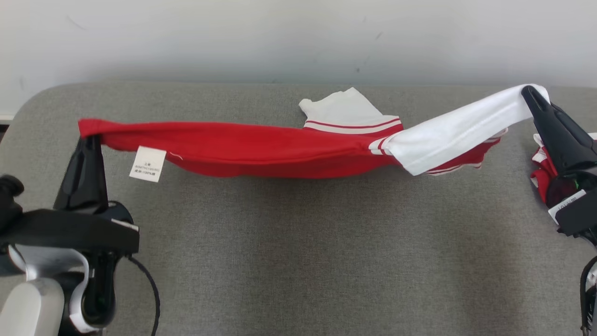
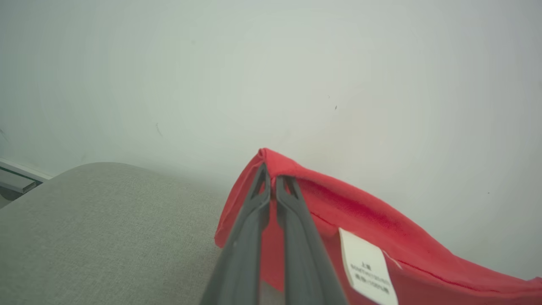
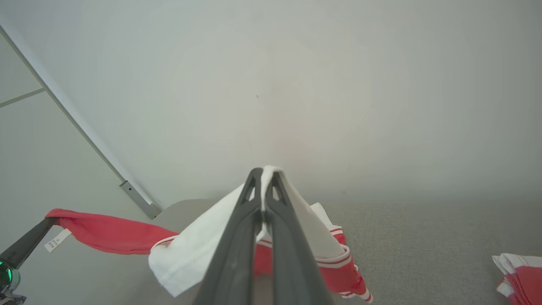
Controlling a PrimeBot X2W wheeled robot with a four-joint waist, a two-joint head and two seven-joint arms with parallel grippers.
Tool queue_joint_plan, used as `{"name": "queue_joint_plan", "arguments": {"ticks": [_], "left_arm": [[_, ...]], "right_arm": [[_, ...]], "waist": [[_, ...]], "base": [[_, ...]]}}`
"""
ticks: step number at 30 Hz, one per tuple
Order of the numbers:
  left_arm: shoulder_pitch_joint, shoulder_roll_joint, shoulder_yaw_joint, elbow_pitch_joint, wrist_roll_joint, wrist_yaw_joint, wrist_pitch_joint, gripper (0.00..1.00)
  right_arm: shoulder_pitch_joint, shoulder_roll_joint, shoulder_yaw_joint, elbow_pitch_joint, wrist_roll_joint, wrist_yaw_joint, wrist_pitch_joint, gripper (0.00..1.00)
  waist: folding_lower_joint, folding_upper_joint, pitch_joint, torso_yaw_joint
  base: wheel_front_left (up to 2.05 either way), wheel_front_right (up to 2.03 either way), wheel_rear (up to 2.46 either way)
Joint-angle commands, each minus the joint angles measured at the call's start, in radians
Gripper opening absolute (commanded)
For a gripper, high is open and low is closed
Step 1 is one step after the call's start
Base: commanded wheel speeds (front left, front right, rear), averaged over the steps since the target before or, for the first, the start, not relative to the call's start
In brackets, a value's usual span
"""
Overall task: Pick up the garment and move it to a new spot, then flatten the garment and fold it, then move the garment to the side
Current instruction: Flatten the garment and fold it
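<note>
so the left gripper (image 1: 91,137) is pinching the garment (image 1: 261,149) at its red end, the right gripper (image 1: 529,91) pinching the white end. The tag (image 1: 148,164) dangles by the left grip, only "100%" is readable tbh

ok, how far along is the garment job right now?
Done: the garment is picked up, both ends raised off the grey surface. In hand: the left gripper is shut on the red end by the care label, and the right gripper is shut on the white sleeve, with the cloth sagging between them. Left: lay it flat, fold it and move it aside. Other red-and-white clothes sit at the right edge.
</note>
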Motion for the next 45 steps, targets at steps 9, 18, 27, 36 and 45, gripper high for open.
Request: {"name": "queue_joint_plan", "arguments": {"ticks": [9, 18, 27, 36, 45], "left_arm": [[-0.073, -0.002, -0.018, 0.025, 0.021, -0.003, -0.009, 0.0], [-0.09, -0.002, -0.03, 0.035, 0.023, -0.004, -0.001, 0.0], [-0.311, -0.023, -0.049, 0.179, 0.012, -0.052, 0.009, 0.0], [-0.672, -0.022, -0.074, 0.406, 0.062, -0.099, 0.005, 0.0], [-0.969, -0.049, -0.044, 0.534, 0.053, -0.136, -0.056, 0.0]], "right_arm": [[-0.02, 0.005, 0.034, 0.046, 0.014, 0.002, -0.05, 0.0], [-0.033, 0.008, 0.05, 0.068, 0.029, 0.002, -0.066, 0.0], [-0.227, -0.001, 0.127, 0.172, 0.004, 0.002, -0.091, 0.0], [-0.584, -0.019, 0.205, 0.402, -0.055, 0.002, -0.227, 0.0], [-0.994, 0.017, 0.168, 0.698, -0.111, 0.002, -0.48, 0.0]], "waist": [[-0.0001, -0.0001, -0.016, -0.016], [-0.0001, -0.0001, -0.002, -0.011], [-0.0001, -0.0001, 0.119, -0.012], [-0.0001, -0.0001, 0.308, -0.025], [-0.0001, -0.0001, 0.452, -0.067]], "base": [[0.0, 0.0, 0.0], [0.0, 0.0, 0.0], [0.0, 0.0, 0.0], [0.0, 0.0, 0.0], [0.0, 0.0, 0.0]]}}
